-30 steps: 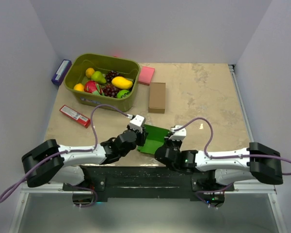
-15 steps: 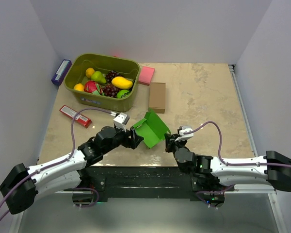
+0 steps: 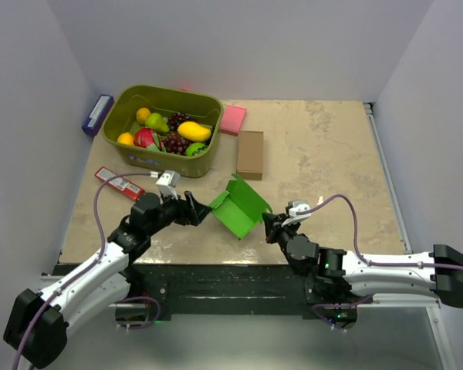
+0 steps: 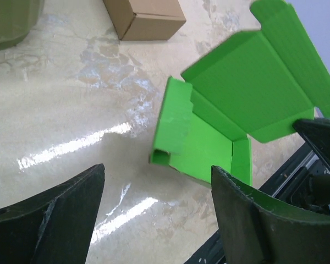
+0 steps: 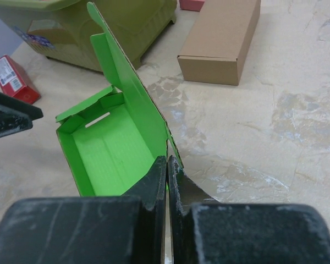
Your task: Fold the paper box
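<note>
Table [image 3: 324,154], near edge, between the arms: paper box [image 3: 238,206] half-formed, lid panel [image 3: 248,194] up and tilted. Right gripper [image 3: 268,223] pinched tight on the box's right edge; left gripper [image 3: 202,211] spread wide just left, not touching. Best, I judge: right anchors, left presses the loose side flap [image 4: 173,124] inward along its crease.

Top external: fixed high, behind the arm bases at the near edge, looking down and forward over the whole beige stone-patterned tabletop [image 3: 332,154].
Left wrist: low and close, facing right and down between the left gripper's black fingers [image 4: 49,220].
Right wrist: closer still, facing far-left along the right gripper's black fingers [image 5: 148,187].
All three share the bright green die-cut card box blank [image 3: 239,206] and the brown cardboard box [image 3: 250,154].
</note>
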You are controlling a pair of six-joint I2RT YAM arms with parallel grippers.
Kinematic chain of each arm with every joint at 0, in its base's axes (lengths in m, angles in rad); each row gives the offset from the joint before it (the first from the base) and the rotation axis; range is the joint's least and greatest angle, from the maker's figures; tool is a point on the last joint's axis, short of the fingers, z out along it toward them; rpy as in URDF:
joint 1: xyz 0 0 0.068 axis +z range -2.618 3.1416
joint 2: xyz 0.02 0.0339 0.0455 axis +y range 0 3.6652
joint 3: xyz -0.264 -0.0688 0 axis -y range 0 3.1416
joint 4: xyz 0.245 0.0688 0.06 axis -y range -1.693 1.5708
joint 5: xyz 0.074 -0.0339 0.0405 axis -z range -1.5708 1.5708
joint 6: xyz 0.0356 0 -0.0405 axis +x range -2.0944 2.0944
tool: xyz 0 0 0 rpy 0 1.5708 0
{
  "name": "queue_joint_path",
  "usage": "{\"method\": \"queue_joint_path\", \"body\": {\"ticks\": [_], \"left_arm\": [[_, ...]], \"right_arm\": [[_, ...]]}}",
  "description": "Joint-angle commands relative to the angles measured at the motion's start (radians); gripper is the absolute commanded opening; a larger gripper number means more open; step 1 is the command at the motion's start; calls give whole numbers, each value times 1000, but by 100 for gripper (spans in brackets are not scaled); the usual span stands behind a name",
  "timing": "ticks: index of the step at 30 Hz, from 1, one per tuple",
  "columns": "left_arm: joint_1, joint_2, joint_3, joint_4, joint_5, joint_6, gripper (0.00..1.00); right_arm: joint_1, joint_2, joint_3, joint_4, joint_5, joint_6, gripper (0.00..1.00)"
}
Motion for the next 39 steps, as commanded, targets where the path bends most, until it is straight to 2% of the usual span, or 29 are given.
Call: {"method": "queue_joint_path", "body": {"ticks": [1, 5, 11, 21, 31, 39], "left_arm": [[78, 66, 16, 141, 211, -26, 81], [94, 201, 59, 196, 280, -18, 77], [97, 310, 93, 250, 309, 9, 70], [118, 358, 116, 275, 322, 26, 69], [134, 447, 133, 248, 300, 45, 53], [132, 513, 115, 293, 343, 49, 33]], "right_arm": [[0, -39, -5, -1, -30, -24, 0], [1, -44, 2, -7, -52, -32, 0], [1, -16, 18, 1, -75, -43, 0], [0, 10, 20, 16, -90, -39, 0], [0, 13, 17, 24, -93, -38, 0], [0, 18, 17, 27, -92, -35, 0]]}}
